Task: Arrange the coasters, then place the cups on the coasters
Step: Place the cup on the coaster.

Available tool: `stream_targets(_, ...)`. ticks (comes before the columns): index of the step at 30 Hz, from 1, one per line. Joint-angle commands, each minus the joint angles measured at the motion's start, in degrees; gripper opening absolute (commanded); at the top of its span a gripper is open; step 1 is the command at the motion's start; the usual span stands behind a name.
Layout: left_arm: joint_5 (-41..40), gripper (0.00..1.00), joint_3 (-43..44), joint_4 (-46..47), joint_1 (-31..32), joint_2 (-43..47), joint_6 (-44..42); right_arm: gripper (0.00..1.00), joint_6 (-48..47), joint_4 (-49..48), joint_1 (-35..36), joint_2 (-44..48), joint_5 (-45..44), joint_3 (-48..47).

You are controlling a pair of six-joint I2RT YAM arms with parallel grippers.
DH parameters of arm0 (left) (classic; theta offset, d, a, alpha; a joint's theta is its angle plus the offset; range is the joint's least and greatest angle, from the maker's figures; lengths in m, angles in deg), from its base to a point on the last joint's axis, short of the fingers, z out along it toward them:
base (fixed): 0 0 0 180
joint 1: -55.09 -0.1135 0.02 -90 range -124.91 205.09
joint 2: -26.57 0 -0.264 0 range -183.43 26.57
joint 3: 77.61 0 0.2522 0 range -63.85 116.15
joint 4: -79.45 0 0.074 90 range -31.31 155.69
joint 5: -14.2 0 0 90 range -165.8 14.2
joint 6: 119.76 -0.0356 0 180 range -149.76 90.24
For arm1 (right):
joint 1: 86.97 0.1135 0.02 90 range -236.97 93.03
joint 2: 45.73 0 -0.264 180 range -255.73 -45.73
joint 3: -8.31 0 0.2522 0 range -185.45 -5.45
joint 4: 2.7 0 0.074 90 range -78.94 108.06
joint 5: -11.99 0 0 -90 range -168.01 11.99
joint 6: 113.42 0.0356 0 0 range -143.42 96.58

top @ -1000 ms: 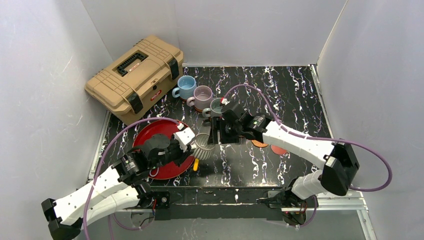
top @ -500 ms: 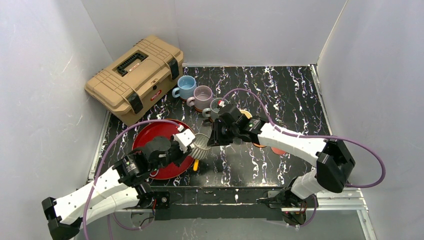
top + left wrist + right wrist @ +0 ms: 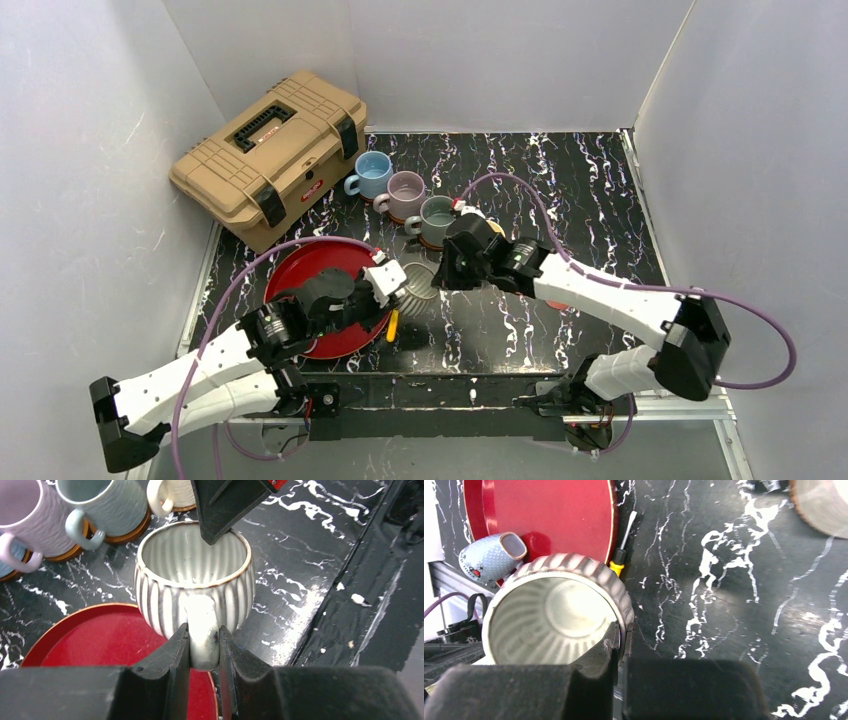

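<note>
The ribbed grey-white cup point(image 3: 195, 575) hangs upright just off the right edge of the red tray, held by both arms. My left gripper point(image 3: 202, 642) is shut on its handle. My right gripper point(image 3: 620, 635) is shut on its rim, one finger inside and one outside. In the top view the cup point(image 3: 415, 280) sits between the left gripper point(image 3: 393, 290) and the right gripper point(image 3: 438, 277). The light blue cup point(image 3: 373, 173), mauve cup point(image 3: 405, 192) and grey-green cup point(image 3: 437, 215) stand in a diagonal row. Brown coasters point(image 3: 127, 532) show under the grey-green and mauve cups.
The large red tray point(image 3: 330, 335) lies under my left arm, with a small pale patterned object point(image 3: 489, 555) on it. A yellow-handled screwdriver point(image 3: 621, 555) lies beside the tray. A tan toolbox point(image 3: 270, 155) stands at the back left. A cream cup point(image 3: 170, 495) stands behind the ribbed one.
My right gripper has swung in and shut on the ribbed cup's rim. The left gripper, still holding the handle, has shifted slightly right with the cup.
</note>
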Motion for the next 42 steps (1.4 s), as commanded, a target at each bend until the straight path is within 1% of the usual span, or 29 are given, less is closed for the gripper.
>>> stream_targets(1, 6.6, 0.2, 3.1, -5.6, 0.2, -1.8, 3.2, 0.01, -7.3, 4.5, -0.8, 6.6, -12.4, -3.6)
stream_targets(4, 6.8, 0.5, 2.8, -4.7, 0.2, -1.4, 5.3, 0.01, -10.1, 8.7, -0.8, 7.5, -15.3, -5.0)
stream_targets(6, 6.2, 0.64, 1.8, -3.0, 0.2, 0.0, 7.8, 0.01, -11.8, 11.6, -0.8, 7.5, -16.2, -6.1)
stream_targets(8, 6.2, 0.73, 1.2, -1.6, 0.2, 1.3, 9.3, 0.01, -13.5, 14.0, -0.8, 7.8, -16.6, -7.1)
stream_targets(9, 6.3, 0.79, 1.2, -1.2, 0.2, 1.8, 10.0, 0.01, -14.2, 15.2, -0.8, 8.0, -16.9, -7.6)
stream_targets(11, 7.0, 0.86, 1.9, -0.8, 0.1, 2.3, 11.7, 0.01, -15.7, 17.7, -0.8, 8.4, -18.2, -8.7)
stream_targets(14, 7.3, 0.97, 4.1, -1.5, 0.1, 1.9, 14.2, 0.01, -18.9, 22.0, -0.8, 9.3, -23.1, -10.4)
stream_targets(18, 2.1, 0.98, 9.3, -7.6, -1.5, -2.1, 14.3, 0.01, -23.6, 27.3, -1.1, 9.9, -28.8, -13.4)
stream_targets(20, 1.8, 0.98, 11.0, -9.7, -4.9, -3.7, 14.2, 0.01, -25.3, 28.9, -1.7, 9.9, -29.9, -14.4)
stream_targets(21, 2.9, 0.98, 11.3, -10.1, -7.7, -4.2, 14.4, 0.01, -26.6, 29.2, -2.2, 10.1, -30.4, -14.5)
stream_targets(22, 4.7, 0.98, 11.2, -10.2, -12.4, -4.6, 14.8, 0.01, -27.5, 29.2, -2.8, 10.2, -30.8, -14.2)
stream_targets(23, 6.9, 0.98, 11.1, -9.9, -15.8, -4.8, 15.3, 0.01, -28.5, 29.0, -3.7, 10.3, -31.1, -13.8)
stream_targets(25, 8.8, 0.98, 10.5, -9.0, -22.1, -4.8, 15.9, 0.01, -30.4, 27.8, -6.1, 10.4, -31.1, -12.4)
stream_targets(29, 7.6, 0.98, 10.0, -6.8, -29.7, -5.0, 15.2, 0.01, -33.7, 23.3, -13.2, 11.0, -28.2, -8.7)
stream_targets(32, 4.8, 0.98, 9.3, -5.4, -33.0, -5.5, 14.5, 0.01, -34.1, 19.9, -18.5, 11.0, -26.0, -6.3)
stream_targets(34, 2.3, 0.98, 8.9, -4.6, -34.5, -5.6, 14.0, 0.01, -33.5, 18.5, -20.8, 10.5, -25.8, -4.6)
stream_targets(39, 0.8, 0.98, 5.9, -2.5, -38.0, -4.5, 14.6, 0.01, -30.5, 17.4, -22.5, 9.5, -32.9, -1.5)
stream_targets(42, 0.8, 0.98, 5.9, -2.8, -40.3, -4.9, 15.6, 0.01, -28.2, 16.6, -22.5, 9.6, -34.3, 0.1)
